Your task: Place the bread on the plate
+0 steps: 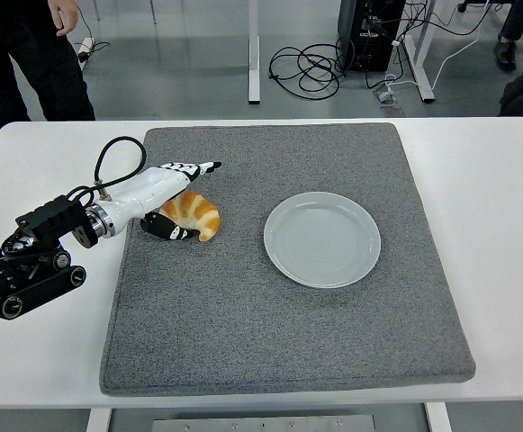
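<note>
A golden croissant [196,216] lies on the grey mat [279,306], left of a pale round plate [322,238] that holds nothing. My left hand [190,199], white with black fingertips, reaches in from the left and straddles the croissant's left end. Its fingers [193,167] stretch out straight just behind the bread, and the thumb [167,230] lies on the mat in front of it. The hand is open and the bread rests on the mat. My right arm does not show.
The mat covers most of the white table [491,207]. My left forearm and its black cable [108,162] lie over the table's left side. A person in dark clothes [18,54] stands beyond the far left corner.
</note>
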Controlling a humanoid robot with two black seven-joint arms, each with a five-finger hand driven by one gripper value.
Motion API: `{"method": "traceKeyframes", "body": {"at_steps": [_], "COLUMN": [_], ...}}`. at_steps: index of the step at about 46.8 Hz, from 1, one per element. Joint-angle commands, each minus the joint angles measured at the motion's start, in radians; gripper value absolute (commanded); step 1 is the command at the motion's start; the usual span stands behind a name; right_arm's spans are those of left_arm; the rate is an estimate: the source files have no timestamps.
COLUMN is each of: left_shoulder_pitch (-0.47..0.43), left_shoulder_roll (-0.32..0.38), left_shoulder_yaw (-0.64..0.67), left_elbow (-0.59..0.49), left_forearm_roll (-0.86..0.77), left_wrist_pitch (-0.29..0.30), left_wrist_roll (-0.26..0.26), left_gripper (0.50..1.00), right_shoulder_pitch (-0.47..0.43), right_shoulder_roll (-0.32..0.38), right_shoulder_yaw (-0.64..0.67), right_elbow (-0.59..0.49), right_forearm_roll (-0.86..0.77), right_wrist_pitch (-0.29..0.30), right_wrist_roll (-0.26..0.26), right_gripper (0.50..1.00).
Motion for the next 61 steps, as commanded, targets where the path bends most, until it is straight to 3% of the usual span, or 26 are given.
{"method": "traceKeyframes", "body": {"at_steps": [1, 4, 7, 37, 61], "left_shoulder_pitch": [0.003, 0.005, 0.008, 0.002, -0.310], "left_shoulder_roll": [-0.001, -0.002, -0.002, -0.006, 0.037], "left_shoulder_yaw": [0.002, 0.002, 0.000, 0.000, 0.000], "left_elbow": [0.000, 0.000, 0.000, -0.002, -0.002], "left_forearm_roll": [0.001, 0.003, 0.000, 0.001, -0.026], "left_wrist_pitch": [0.013, 0.013, 0.013, 0.009, 0.001], "left_wrist_roll": [0.000, 0.000, 0.000, -0.008, 0.000], "left_gripper": [0.838, 0.707, 0.500, 0.500, 0.500], "right_shoulder_pitch": [0.000, 0.000, -0.002, 0.000, 0.000], "right_shoulder_roll": [0.000, 0.000, 0.000, 0.000, 0.000], "right_shoulder_yaw": [0.000, 0.000, 0.000, 0.000, 0.000], "right_elbow": [0.000, 0.000, 0.000, 0.000, 0.000], "right_forearm_roll": [0.000, 0.000, 0.000, 0.000, 0.000], "right_wrist_pitch": [0.000, 0.000, 0.000, 0.000, 0.000], "right_wrist_roll": [0.000, 0.000, 0.000, 0.000, 0.000], "right_gripper": [1.000, 1.000, 1.000, 1.000, 1.000]}}
